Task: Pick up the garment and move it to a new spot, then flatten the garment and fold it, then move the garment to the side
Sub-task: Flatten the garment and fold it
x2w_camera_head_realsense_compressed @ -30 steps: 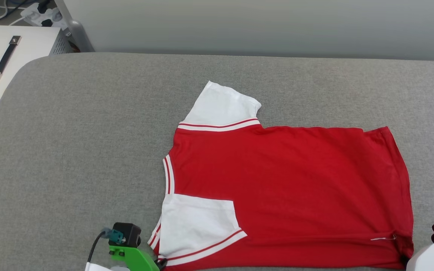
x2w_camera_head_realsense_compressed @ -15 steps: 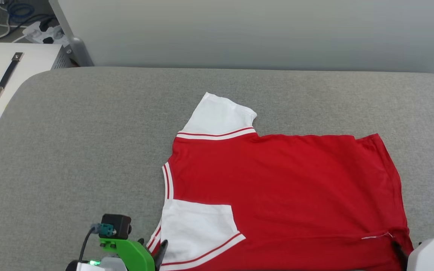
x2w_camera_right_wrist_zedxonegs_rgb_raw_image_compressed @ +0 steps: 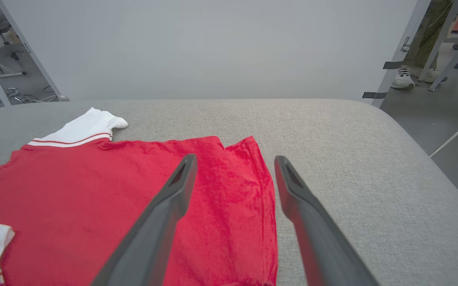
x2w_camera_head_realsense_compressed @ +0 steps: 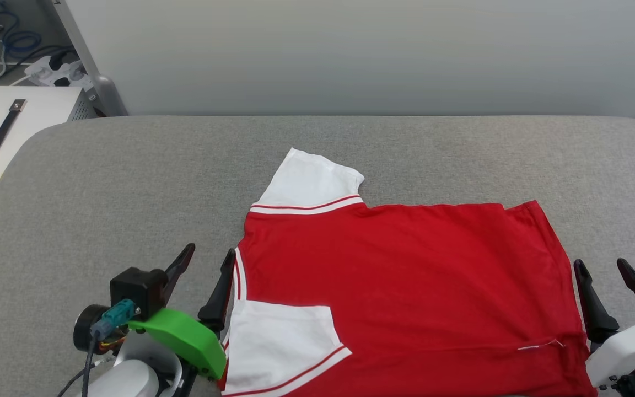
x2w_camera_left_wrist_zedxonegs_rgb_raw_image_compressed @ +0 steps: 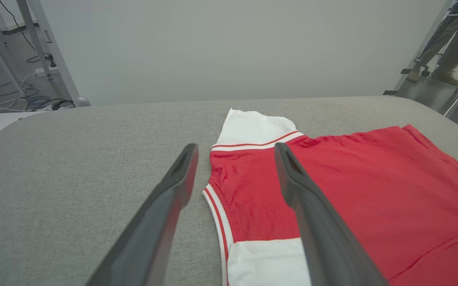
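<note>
Head view: garment (x2w_camera_head_realsense_compressed: 405,275) flat on grey padded table (x2w_camera_head_realsense_compressed: 130,182), long axis 9 to 3 o'clock, collar at 9, hem at 3. Left gripper (x2w_camera_head_realsense_compressed: 211,249) spread and empty, collar just beside it at 3 o'clock. Right gripper (x2w_camera_head_realsense_compressed: 599,263) spread and empty, hem at its 9 o'clock. Both look equally near.

Left wrist view: left gripper (x2w_camera_left_wrist_zedxonegs_rgb_raw_image_compressed: 235,147) fingers straddle the collar trim.

Right wrist view: right gripper (x2w_camera_right_wrist_zedxonegs_rgb_raw_image_compressed: 235,157) fingers straddle the hem.

Writing: plain red face up, no print, brand or label readable.
</note>
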Controlling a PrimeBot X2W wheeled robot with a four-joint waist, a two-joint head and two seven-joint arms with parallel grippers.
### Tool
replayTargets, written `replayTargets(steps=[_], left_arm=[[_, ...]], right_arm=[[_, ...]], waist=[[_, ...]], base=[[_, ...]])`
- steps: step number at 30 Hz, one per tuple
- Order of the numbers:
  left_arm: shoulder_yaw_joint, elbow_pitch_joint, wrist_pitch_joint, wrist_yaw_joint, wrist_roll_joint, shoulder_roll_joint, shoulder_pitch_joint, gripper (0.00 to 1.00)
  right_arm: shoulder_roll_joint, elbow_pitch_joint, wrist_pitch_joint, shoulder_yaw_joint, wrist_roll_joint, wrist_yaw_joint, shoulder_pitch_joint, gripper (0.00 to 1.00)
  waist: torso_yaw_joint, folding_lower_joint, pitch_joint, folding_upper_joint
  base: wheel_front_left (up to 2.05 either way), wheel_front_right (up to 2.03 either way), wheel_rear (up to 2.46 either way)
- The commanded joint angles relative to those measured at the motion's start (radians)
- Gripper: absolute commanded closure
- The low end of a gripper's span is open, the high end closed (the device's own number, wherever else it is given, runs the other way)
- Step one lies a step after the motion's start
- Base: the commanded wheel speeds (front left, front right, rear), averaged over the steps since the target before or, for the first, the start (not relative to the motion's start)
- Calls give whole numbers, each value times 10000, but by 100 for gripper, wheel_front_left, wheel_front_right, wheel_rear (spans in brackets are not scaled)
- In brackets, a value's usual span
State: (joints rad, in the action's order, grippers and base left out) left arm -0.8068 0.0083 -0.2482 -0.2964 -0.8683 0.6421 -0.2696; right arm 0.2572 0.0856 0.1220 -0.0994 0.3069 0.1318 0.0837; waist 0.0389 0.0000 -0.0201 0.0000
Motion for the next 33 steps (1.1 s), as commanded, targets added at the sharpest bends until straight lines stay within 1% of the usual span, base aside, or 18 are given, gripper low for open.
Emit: replayTargets(steps=[1,3,5,8,9,12,15,18,19,21,24,26,30,33], left_arm=[[308,-141,-106,-49,216,-300,163,0],[832,-330,-125,-22,733,-615,390,0],[1588,-544,-130,143,1453,-1103,814,0],[2363,-635,-132,658,2353,-1627,1301,0],[2623,-586,-132,892,2561,-1831,1443,0],[3100,-299,-133,1495,3033,-2174,1541,0],[3500,109,-134,2073,3306,-2337,1206,0],[3485,695,-110,2626,3455,-2148,443,0],[3461,883,62,2810,3472,-2067,22,0],[3386,1236,645,3117,3477,-1909,-805,0],[3110,1878,2234,3658,3335,-1616,-2205,0],[2978,2219,3225,3893,3170,-1439,-3127,0],[2456,2922,5171,4178,2826,-1109,-4785,0],[2115,3521,6477,4244,2421,-883,-5844,0]], right_arm=[[-73,-20,-550,103,26,-11,-31,0],[-135,-43,-1201,154,-2,-11,13,0],[-296,-69,-1910,151,-64,-11,32,0],[-473,-164,-2453,281,-197,-11,4,0],[-526,-229,-2568,331,-241,-11,-20,0],[-609,-382,-2736,494,-349,-11,-175,0],[-736,-461,-2814,673,-412,-11,-505,0],[-836,-463,-2831,852,-474,-11,-840,0],[-857,-450,-2833,897,-496,-11,-948,0],[-892,-428,-2855,933,-541,-11,-1111,0],[-968,-393,-2888,1019,-605,-11,-1372,0],[-1038,-380,-2874,1158,-626,-11,-1570,0],[-1233,-343,-2744,1511,-278,-11,-1939,0],[-1287,-319,-2776,1719,-197,-11,-2210,0]], waist=[[-25,0,-14,0],[-28,0,-45,0],[-59,0,-113,0],[-151,0,-258,0],[-190,0,-316,0],[-353,0,-550,0],[-635,0,-959,0],[-917,0,-1424,0],[-1020,0,-1618,0],[-1185,0,-1922,0],[-1458,0,-2364,0],[-1682,0,-2628,0],[-2120,0,-3062,0],[-2440,0,-3340,0]], base=[[0,0,0],[0,0,0],[0,0,0],[0,0,0],[0,0,0],[0,0,0],[0,0,0],[0,0,0],[0,0,0],[0,0,0],[0,0,0],[0,0,0],[0,0,0],[0,0,0]])
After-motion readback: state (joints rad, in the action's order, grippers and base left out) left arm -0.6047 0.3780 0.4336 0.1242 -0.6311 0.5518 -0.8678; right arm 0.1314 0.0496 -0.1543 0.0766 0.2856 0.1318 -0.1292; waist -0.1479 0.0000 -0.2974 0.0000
